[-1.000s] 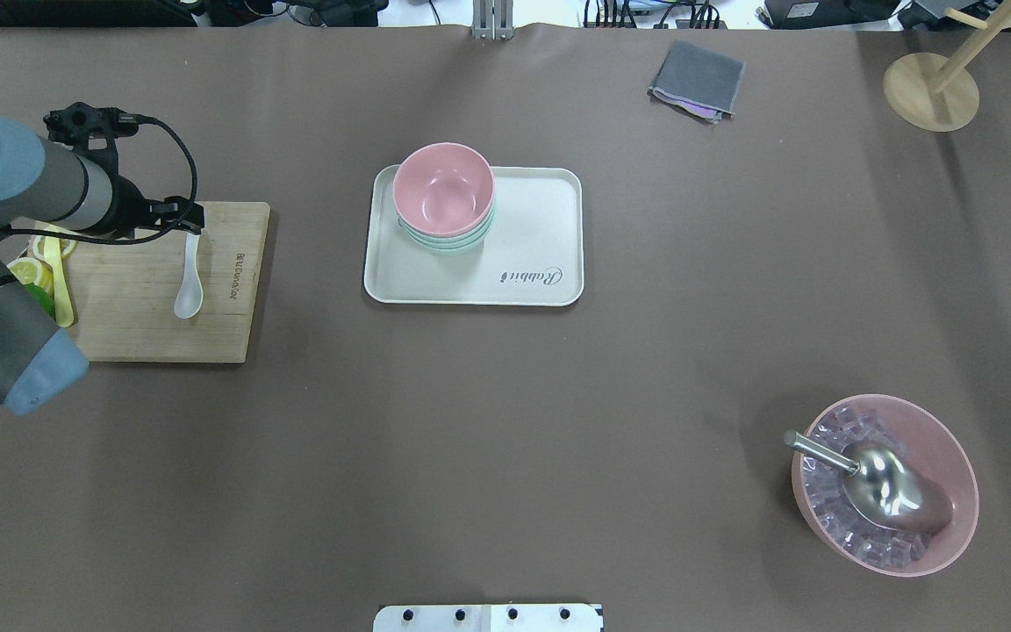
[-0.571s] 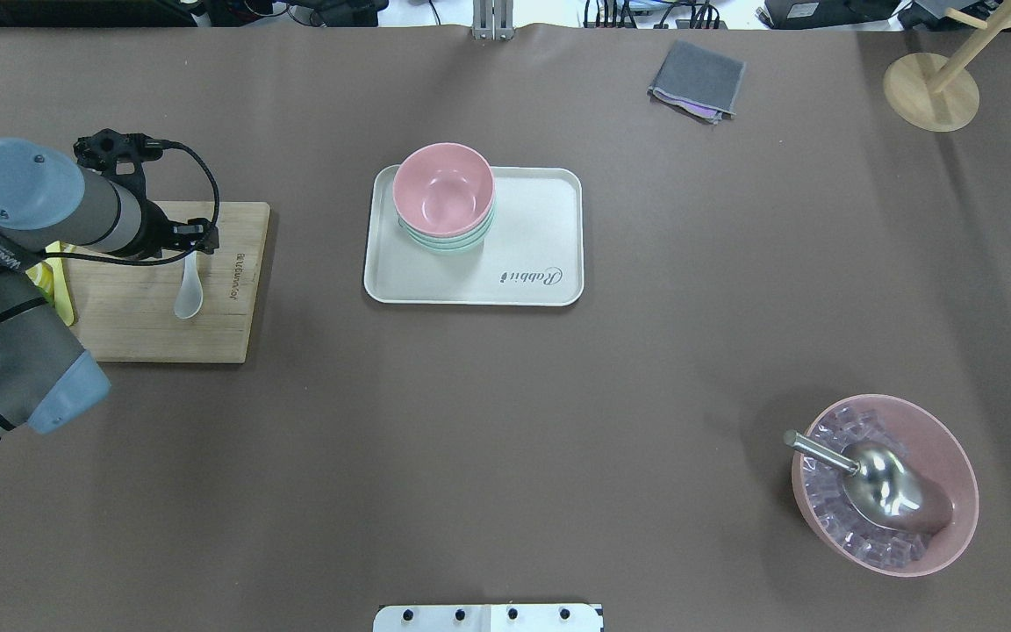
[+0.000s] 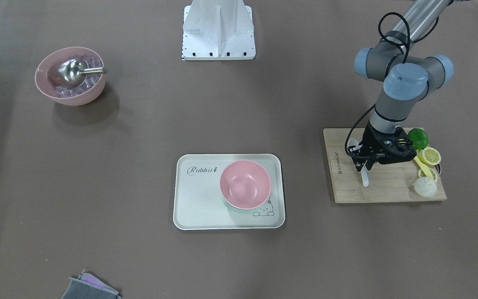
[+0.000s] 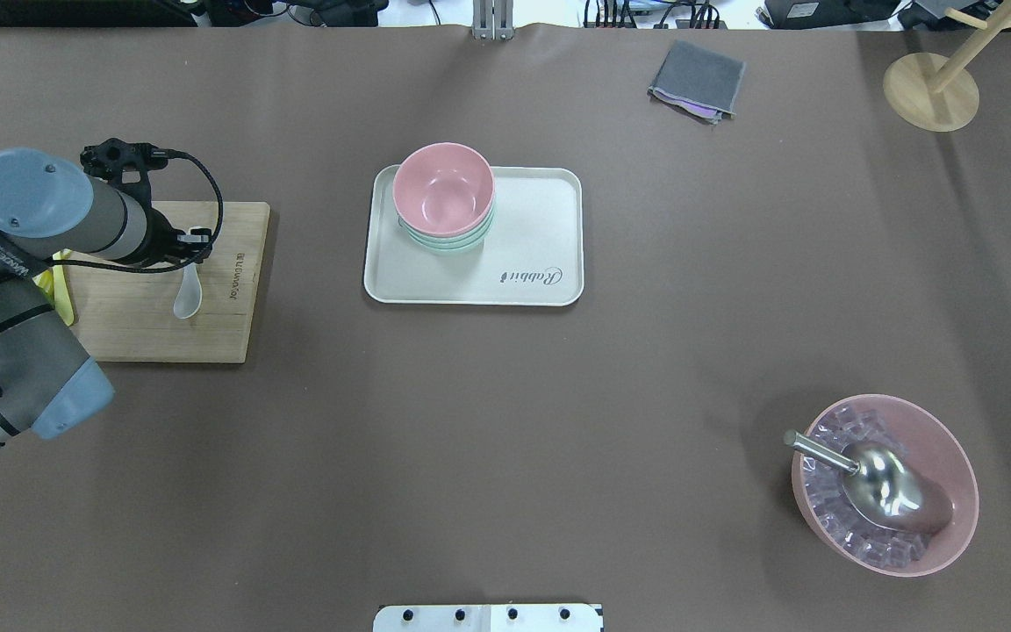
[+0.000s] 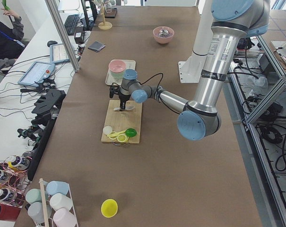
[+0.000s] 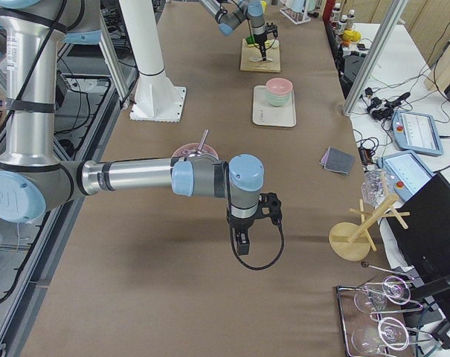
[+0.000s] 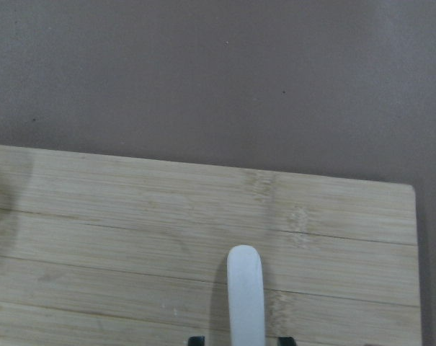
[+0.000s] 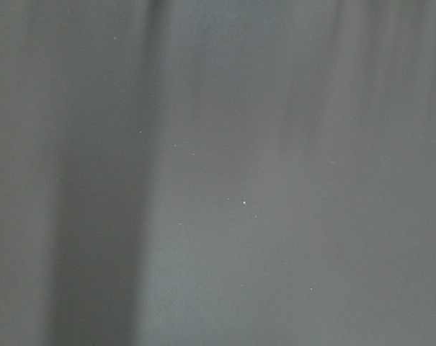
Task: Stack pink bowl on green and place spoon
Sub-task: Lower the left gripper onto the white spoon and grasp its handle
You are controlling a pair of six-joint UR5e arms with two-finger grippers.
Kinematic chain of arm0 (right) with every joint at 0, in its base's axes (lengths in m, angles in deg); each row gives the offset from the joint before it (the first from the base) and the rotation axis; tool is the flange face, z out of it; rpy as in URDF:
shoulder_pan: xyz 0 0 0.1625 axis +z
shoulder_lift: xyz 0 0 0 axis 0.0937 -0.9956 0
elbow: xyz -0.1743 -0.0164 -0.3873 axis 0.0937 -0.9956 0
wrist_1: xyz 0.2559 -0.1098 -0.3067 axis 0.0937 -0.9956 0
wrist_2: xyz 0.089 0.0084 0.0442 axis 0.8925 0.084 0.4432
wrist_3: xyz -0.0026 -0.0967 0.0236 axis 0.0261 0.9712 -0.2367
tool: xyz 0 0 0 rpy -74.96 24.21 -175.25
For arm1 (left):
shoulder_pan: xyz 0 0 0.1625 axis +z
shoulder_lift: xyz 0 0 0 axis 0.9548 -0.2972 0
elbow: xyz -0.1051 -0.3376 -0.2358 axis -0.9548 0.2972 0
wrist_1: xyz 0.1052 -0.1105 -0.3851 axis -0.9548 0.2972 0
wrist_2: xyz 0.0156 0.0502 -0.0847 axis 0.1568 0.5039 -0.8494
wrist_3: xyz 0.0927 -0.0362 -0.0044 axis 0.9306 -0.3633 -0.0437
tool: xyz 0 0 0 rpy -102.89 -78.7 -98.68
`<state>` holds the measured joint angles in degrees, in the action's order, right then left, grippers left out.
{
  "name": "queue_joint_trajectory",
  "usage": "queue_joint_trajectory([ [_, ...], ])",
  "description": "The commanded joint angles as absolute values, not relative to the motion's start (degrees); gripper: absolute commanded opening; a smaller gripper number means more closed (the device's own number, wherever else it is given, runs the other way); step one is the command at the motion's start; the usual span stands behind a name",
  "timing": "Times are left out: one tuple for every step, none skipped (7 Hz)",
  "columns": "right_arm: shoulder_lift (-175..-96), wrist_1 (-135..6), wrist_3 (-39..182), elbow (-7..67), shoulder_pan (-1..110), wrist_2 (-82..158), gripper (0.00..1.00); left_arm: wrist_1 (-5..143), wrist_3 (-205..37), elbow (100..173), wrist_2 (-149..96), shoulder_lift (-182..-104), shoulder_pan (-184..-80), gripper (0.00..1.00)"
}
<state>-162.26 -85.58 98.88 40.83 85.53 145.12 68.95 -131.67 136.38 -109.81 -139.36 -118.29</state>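
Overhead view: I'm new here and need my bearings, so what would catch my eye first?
A pink bowl sits stacked on green bowls on the white tray at centre. At left, the left gripper straddles a white spoon on the cutting board; at near right, a second pink bowl holds clear cubes and a steel scoop.

Brown-covered table; a white desk, seemingly cluttered, alongside.
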Motion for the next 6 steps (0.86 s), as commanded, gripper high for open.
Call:
queue_joint_trajectory([
  [-162.3,-85.6,98.8,40.7,85.5,145.1,1.00,69.0,-131.7,136.3,-109.8,-139.4,-118.2,0.34],
  [-162.3,-85.6,98.9,40.6,85.5,145.1,1.00,69.0,-131.6,136.4,-109.8,-139.4,-118.2,0.34],
  [-162.3,-85.6,98.8,40.6,85.5,145.1,1.00,69.0,-131.7,136.3,-109.0,-139.4,-117.8,0.30],
  [-162.3,-85.6,98.8,40.6,85.5,145.1,1.00,69.0,-131.7,136.3,-108.7,-139.4,-117.6,0.24],
  [-162.3,-85.6,98.8,40.6,85.5,145.0,1.00,69.0,-131.7,136.4,-108.7,-139.4,-117.6,0.03],
  [-162.3,-85.6,98.8,40.6,85.5,145.0,1.00,69.5,-131.7,137.1,-108.8,-139.7,-117.7,0.00],
])
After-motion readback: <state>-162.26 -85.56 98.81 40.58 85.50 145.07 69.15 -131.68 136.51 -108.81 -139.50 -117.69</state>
